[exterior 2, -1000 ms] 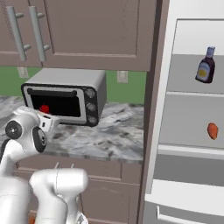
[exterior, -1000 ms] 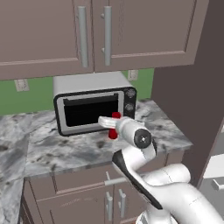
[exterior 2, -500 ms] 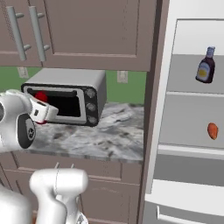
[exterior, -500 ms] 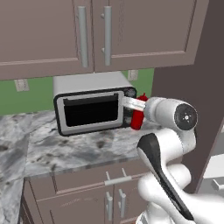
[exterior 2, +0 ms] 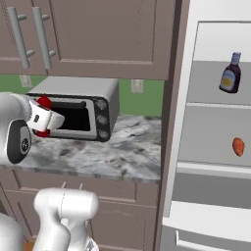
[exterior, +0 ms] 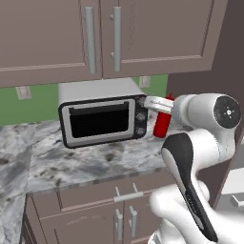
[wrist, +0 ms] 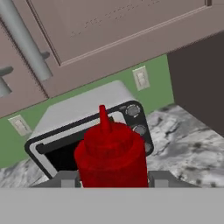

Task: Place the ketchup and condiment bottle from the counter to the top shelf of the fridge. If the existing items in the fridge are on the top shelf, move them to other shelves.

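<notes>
One ketchup [wrist: 111,153] is pinched between the fingers [wrist: 65,178]; one condiment bottle [exterior 2: 230,73] and one orange-red item [exterior 2: 238,146] occupy separate fridge [exterior 2: 215,34] shelves.

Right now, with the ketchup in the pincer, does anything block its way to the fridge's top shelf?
Nothing visible stands in the way. The pincer holds the ketchup by the toaster oven. The fridge is open, and on its top shelf the condiment bottle stands left of centre, with bare room beside it.

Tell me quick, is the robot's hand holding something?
Gripper: closed on the ketchup, held up off the counter.
</notes>
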